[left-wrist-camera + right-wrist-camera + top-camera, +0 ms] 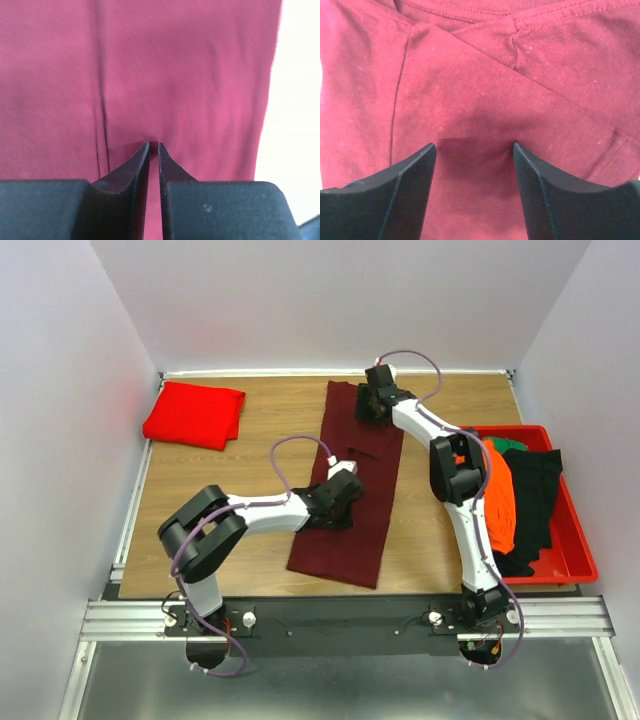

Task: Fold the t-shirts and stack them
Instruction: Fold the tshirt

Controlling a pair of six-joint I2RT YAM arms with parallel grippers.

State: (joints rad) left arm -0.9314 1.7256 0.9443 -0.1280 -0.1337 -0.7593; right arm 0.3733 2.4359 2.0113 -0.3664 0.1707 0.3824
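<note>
From above, the maroon t-shirt (340, 550) lies folded into a long strip down the middle of the worktop (220, 475), running from far edge to near edge. The red t-shirt (193, 414) sits folded at the far left corner, the likely base of the stack. The left gripper (340, 490) is at the strip's midpoint and the right gripper (372, 405) at its far end, a placing that suits folding the strip end over end. A red bin (575, 540) at the right edge holds an orange garment (497, 495), a black garment (535, 490) and a green scrap (508, 445), loosely heaped.

From the left wrist, the fingers (132, 175) are nearly together and appear to nip a small pucker of maroon cloth at their tips.

From the right wrist, the fingers (410, 180) stand wide apart over the collar end, holding nothing.
</note>
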